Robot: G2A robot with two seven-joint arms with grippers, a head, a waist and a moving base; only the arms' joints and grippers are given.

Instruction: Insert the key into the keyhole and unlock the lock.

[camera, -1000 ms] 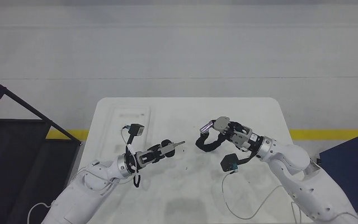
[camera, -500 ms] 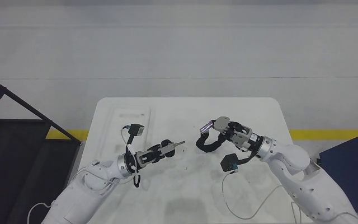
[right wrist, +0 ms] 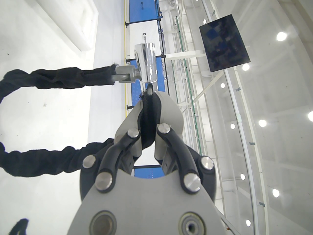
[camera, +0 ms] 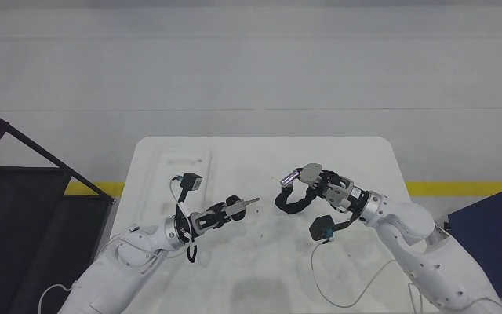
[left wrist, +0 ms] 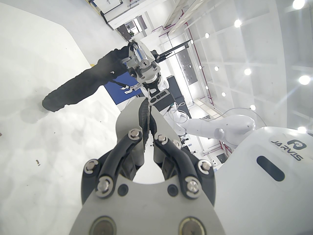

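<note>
The right gripper [right wrist: 149, 99] is pinching the cable lock [right wrist: 146, 59], its keyhole [left wrist: 144, 62] facing the key [left wrist: 148, 99] the left gripper [left wrist: 148, 110] is pinching.

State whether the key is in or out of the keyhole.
Out. The key, shut in the left pincer, points toward the lock across a gap.

Robotics laboratory in a large industrial hall. A white work table [camera: 345, 157] stands on a grey floor [camera: 251, 63] marked with a yellow line [camera: 455, 188]; blue partition panels [right wrist: 141, 8] and round ceiling lamps [right wrist: 281, 36] lie beyond.
</note>
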